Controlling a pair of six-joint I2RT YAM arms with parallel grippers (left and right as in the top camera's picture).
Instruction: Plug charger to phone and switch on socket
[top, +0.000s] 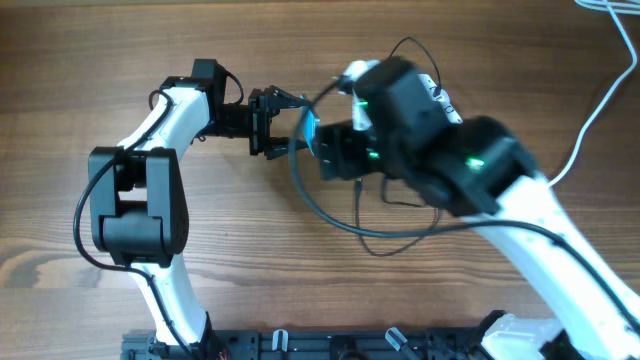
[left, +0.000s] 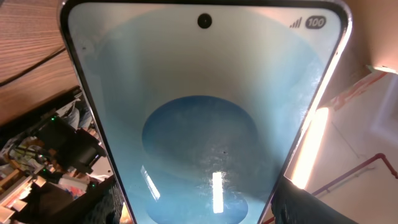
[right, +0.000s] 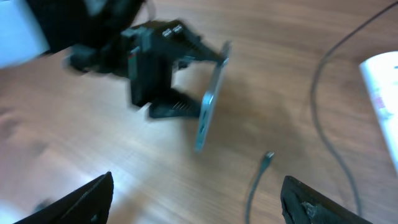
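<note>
One phone (left: 205, 124) inside the left tool (top: 292, 125)

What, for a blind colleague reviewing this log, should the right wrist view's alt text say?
The left gripper holds the phone edge-on over a wooden table. The charger plug lies loose on it nearby; the right gripper is open and empty.

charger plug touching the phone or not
Apart. The right wrist view shows the charger plug lying on the table, a bare stretch between it and the phone.
</note>
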